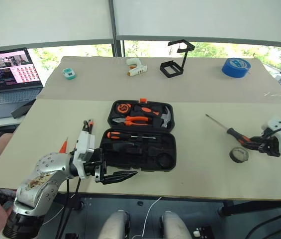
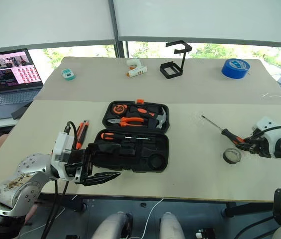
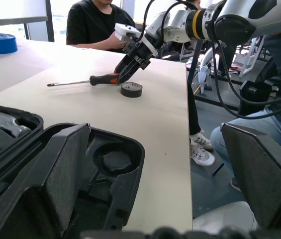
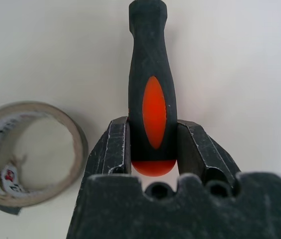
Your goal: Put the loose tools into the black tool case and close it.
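The right gripper (image 4: 153, 149) pinches the butt of the orange-and-black screwdriver (image 1: 226, 129), which lies on the table (image 1: 200, 164) with its thin shaft pointing away; the small dark tape roll (image 1: 238, 155) sits just beside the handle. The left gripper (image 1: 123, 176) hangs spread wide and empty at the near edge of the open black tool case (image 1: 141, 142). More loose tools (image 2: 81, 132) lie left of the case, partly hidden behind that arm and hard to tell apart.
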Controlling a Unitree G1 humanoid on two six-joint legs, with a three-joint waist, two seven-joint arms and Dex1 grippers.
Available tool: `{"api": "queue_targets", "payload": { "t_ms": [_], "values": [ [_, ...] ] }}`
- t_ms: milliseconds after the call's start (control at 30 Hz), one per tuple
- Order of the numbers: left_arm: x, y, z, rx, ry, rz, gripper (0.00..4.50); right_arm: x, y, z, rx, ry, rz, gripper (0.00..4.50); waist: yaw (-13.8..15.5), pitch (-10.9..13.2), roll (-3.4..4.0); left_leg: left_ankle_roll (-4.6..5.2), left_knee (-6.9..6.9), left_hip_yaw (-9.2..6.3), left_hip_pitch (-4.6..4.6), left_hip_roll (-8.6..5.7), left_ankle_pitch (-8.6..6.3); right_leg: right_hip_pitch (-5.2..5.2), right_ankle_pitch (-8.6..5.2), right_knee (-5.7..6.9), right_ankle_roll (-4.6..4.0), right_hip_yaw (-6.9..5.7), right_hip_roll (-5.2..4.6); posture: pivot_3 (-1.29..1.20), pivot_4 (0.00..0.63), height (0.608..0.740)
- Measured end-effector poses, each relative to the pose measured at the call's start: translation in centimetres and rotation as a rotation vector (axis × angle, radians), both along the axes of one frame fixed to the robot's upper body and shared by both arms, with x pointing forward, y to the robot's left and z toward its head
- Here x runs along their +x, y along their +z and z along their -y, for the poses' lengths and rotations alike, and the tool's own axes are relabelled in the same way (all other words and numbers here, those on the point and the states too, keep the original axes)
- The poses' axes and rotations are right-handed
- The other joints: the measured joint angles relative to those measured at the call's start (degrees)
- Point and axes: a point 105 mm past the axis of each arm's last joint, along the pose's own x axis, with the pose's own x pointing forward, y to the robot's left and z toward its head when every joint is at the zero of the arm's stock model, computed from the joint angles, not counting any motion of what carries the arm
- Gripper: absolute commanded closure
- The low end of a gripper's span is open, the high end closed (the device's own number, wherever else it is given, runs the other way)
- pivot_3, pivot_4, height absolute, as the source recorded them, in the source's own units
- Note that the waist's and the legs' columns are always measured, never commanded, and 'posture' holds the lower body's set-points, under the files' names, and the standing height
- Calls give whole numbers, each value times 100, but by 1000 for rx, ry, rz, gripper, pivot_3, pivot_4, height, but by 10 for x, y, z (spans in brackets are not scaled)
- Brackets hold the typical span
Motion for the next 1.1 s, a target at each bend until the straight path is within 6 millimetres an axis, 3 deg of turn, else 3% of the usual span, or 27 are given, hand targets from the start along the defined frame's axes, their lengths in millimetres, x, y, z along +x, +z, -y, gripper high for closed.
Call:
{"api": "queue_targets", "payload": {
  "t_ms": [133,267,367,500,633,767,1100],
  "values": [
    [4,0,-21,-10,118,-1,0,5,38,-30,29,201,123,3531,-61,6,0,0,-2,-3,1,4,0,-2,0,1,0,-1,3,0,150,740],
    [2,-17,-55,-3,280,-58,0,5,69,-114,117,492,137,3531,-140,9,0,-6,-5,-4,3,47,-11,-16,7,5,-12,11,21,0,150,740],
    [3,-26,-73,4,372,-71,0,-2,63,-182,137,610,41,3531,-62,9,0,-10,-2,-12,-3,58,-13,-22,10,3,-18,-1,20,0,150,740],
    [5,-31,-81,12,425,-67,0,-10,35,-232,74,646,-64,3531,120,13,-7,-13,11,-13,-29,46,-14,-35,11,-9,-19,-15,4,0,150,740],
    [6,-30,-81,11,439,-63,0,-12,16,-245,-16,609,-142,3531,202,13,-7,-13,17,-13,-56,35,-15,-62,25,-29,-11,-14,-20,0,150,740],
    [5,-26,-78,12,439,-43,0,-7,2,-244,-126,527,-175,3531,193,12,-9,-32,12,-12,-72,37,-26,-99,37,-42,-19,-14,-24,0,150,740],
    [1,-30,-75,19,450,-52,0,-3,0,-243,-196,562,-145,3531,117,11,-10,-16,12,-7,-96,48,-14,-104,44,-38,-25,-15,16,0,150,740]
  ]
}}
